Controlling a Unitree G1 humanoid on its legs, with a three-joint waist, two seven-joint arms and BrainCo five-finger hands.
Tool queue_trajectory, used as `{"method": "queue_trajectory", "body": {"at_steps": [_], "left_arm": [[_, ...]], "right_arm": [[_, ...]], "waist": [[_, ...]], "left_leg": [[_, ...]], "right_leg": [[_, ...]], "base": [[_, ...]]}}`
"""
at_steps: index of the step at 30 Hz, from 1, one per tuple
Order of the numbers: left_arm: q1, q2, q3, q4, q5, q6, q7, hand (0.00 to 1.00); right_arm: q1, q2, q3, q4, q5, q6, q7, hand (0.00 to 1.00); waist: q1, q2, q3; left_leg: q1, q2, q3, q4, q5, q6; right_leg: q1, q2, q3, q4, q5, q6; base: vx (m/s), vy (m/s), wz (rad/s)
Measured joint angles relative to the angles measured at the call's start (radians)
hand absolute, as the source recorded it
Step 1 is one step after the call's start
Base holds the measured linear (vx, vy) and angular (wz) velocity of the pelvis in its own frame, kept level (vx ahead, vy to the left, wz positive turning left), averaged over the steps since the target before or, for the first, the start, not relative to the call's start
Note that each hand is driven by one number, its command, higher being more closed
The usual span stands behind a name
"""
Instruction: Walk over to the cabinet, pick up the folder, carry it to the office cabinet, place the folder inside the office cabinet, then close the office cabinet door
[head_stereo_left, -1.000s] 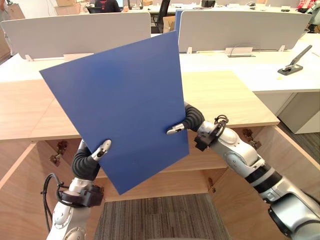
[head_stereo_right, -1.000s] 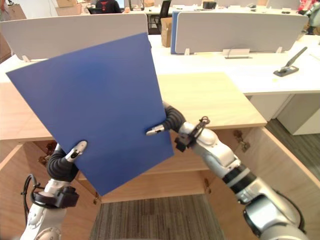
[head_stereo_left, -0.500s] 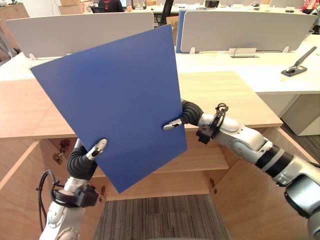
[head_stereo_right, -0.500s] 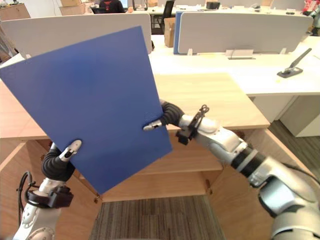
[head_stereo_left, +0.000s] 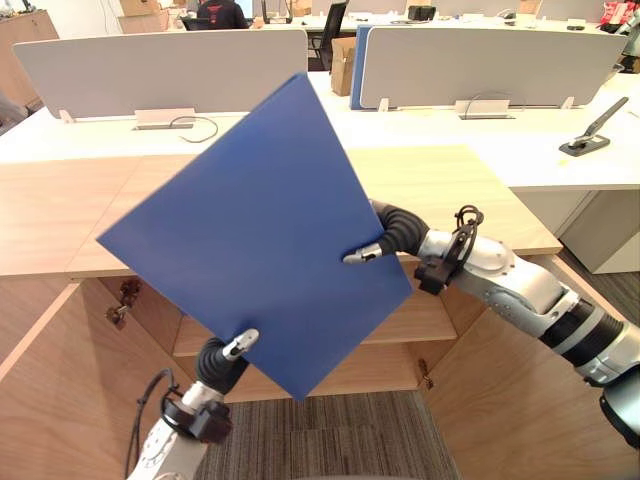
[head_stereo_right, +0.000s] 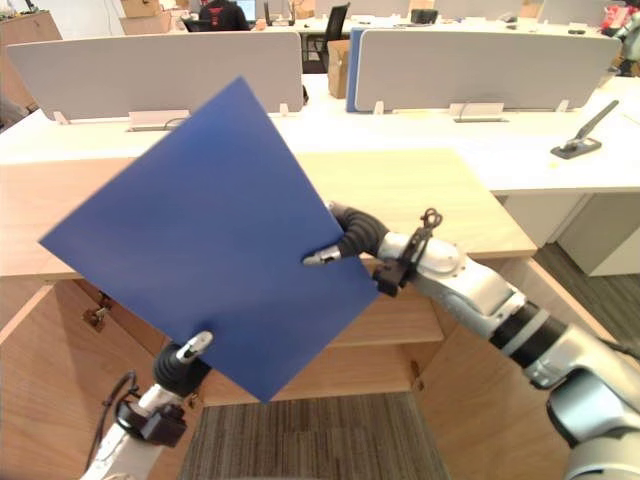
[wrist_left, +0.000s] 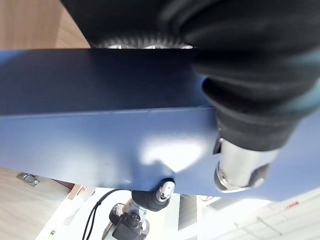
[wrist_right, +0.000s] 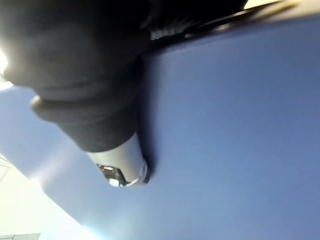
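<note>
Folder (head_stereo_left: 260, 230) has tipped onto a corner at frame centre, and the left hand (head_stereo_left: 232, 350) has dropped to its lower edge. That hand is opening to let go and the right hand (head_stereo_left: 385, 238) stays pinched on it above the open cabinet (head_stereo_left: 425, 322), probably lining it up for the shelf.

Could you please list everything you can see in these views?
folder: one, blue, held up tilted before the cabinet.
cabinet: one, light wood, doors open, behind the folder.
desk: one, white, beyond the cabinet.
screens: two, pale grey, upright on the desk.
stapler: one, black, on the desk, far right.
left robot hand: letting go of the folder's lower edge.
right robot hand: pinching the folder's right edge.
</note>
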Motion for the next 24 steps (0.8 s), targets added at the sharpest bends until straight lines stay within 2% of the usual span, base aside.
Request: {"method": "queue_trajectory", "body": {"at_steps": [6,9,11,14,16,20,22,24], "left_arm": [[-0.037,-0.082,-0.006,0.198,0.002,0.052,-0.023,0.00],[-0.050,-0.155,0.001,0.398,0.002,0.105,-0.021,0.00],[-0.053,-0.187,0.014,0.498,0.006,0.127,-0.006,0.00],[-0.063,-0.241,0.060,0.645,0.038,0.144,0.014,0.00],[-0.088,-0.287,0.133,0.802,0.068,0.156,0.041,0.00],[-0.115,-0.330,0.276,1.011,0.076,0.163,0.092,0.00],[-0.119,-0.340,0.373,1.122,0.098,0.161,0.126,0.00],[-0.111,-0.340,0.407,1.175,0.152,0.160,0.148,0.00]], "right_arm": [[0.024,0.054,-0.104,0.000,-0.069,0.008,-0.015,1.00],[0.028,0.120,-0.207,0.000,-0.103,0.004,-0.036,1.00],[0.029,0.164,-0.255,0.001,-0.119,-0.002,-0.047,1.00],[0.029,0.240,-0.340,0.003,-0.207,-0.006,-0.082,1.00],[0.030,0.309,-0.406,0.003,-0.278,-0.011,-0.117,1.00],[0.044,0.391,-0.474,-0.005,-0.381,-0.015,-0.167,1.00],[0.080,0.460,-0.525,-0.052,-0.478,-0.017,-0.204,1.00],[0.104,0.501,-0.538,-0.106,-0.586,-0.036,-0.232,1.00]], "waist": [[0.000,0.000,0.000],[-0.002,0.000,0.000],[-0.003,-0.001,0.000],[-0.002,-0.001,-0.001],[-0.003,-0.004,-0.005],[-0.004,-0.017,-0.016],[-0.006,-0.026,-0.021],[-0.009,-0.027,-0.022]], "left_leg": [[0.000,0.001,-0.001,-0.001,0.004,0.000],[-0.003,0.004,0.002,-0.001,0.008,-0.001],[-0.005,0.009,0.003,-0.001,0.011,-0.002],[-0.007,0.017,0.003,-0.001,0.014,-0.004],[-0.014,0.022,0.002,-0.001,0.018,-0.003],[-0.016,0.027,0.002,-0.001,0.020,-0.004],[-0.016,0.029,0.001,-0.001,0.020,-0.004],[-0.016,0.029,0.001,-0.001,0.022,-0.004]], "right_leg": [[-0.002,0.000,0.001,0.003,0.000,0.000],[-0.002,0.004,0.003,-0.012,0.000,0.000],[-0.002,0.010,0.004,-0.016,0.000,0.000],[-0.003,0.018,0.004,-0.018,0.000,-0.001],[-0.007,0.023,0.004,-0.024,0.003,-0.004],[-0.007,0.028,0.004,-0.027,0.004,-0.007],[-0.006,0.031,0.004,-0.031,0.006,-0.010],[-0.005,0.031,0.004,-0.031,0.007,-0.011]], "base": [[-0.03,0.001,-0.01],[-0.04,-0.008,-0.04],[-0.03,-0.025,-0.03],[-0.01,-0.011,0.00],[0.00,0.000,0.00],[0.00,0.000,0.00],[0.00,0.000,0.00],[-0.02,0.005,0.00]]}}
